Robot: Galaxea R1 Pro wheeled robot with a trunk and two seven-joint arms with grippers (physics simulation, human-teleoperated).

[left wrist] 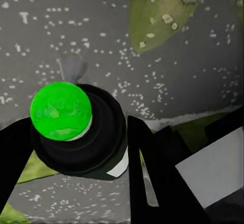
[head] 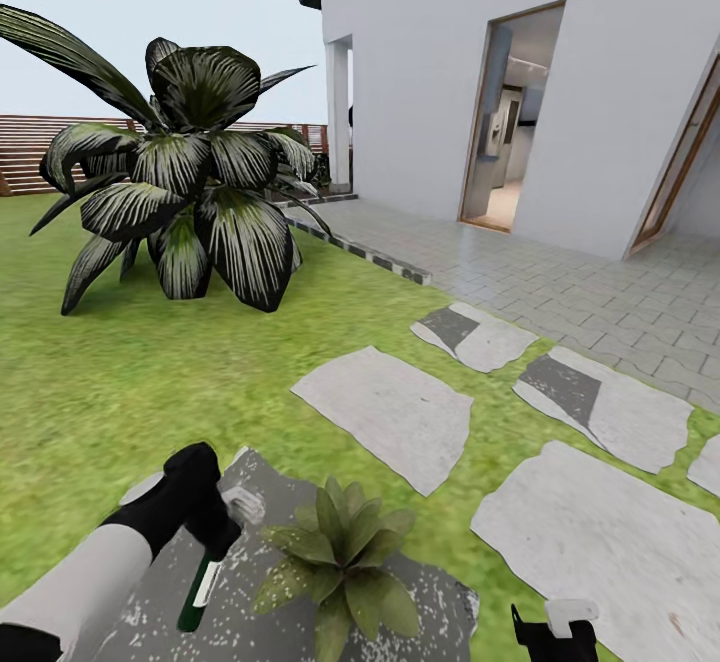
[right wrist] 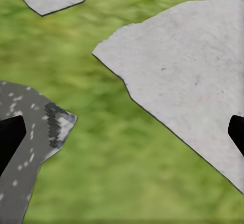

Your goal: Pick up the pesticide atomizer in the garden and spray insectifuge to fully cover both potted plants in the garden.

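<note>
My left gripper point(head: 222, 527) is shut on the pesticide atomizer point(head: 203, 574), a slim dark green bottle with a pale label that hangs tilted below it. In the left wrist view the atomizer point(left wrist: 76, 132) shows its bright green dot on top, clamped between the black fingers point(left wrist: 152, 178). One potted plant point(head: 345, 562), a low rosette of pointed green leaves, sits just right of the bottle; a leaf point(left wrist: 162, 10) of it lies past the bottle. The other potted plant is out of view. My right gripper point(head: 548, 627) is open, low at the right, with its fingertips point(right wrist: 10, 137) wide apart over grass.
The rosette stands on a speckled grey slab point(head: 440, 607). Pale stepping stones point(head: 385, 412) cross the lawn to the right. A big dark striped-leaf shrub point(head: 190, 182) stands on the grass ahead left. Beyond a paved terrace point(head: 560, 282) is a white house with an open doorway point(head: 505, 132).
</note>
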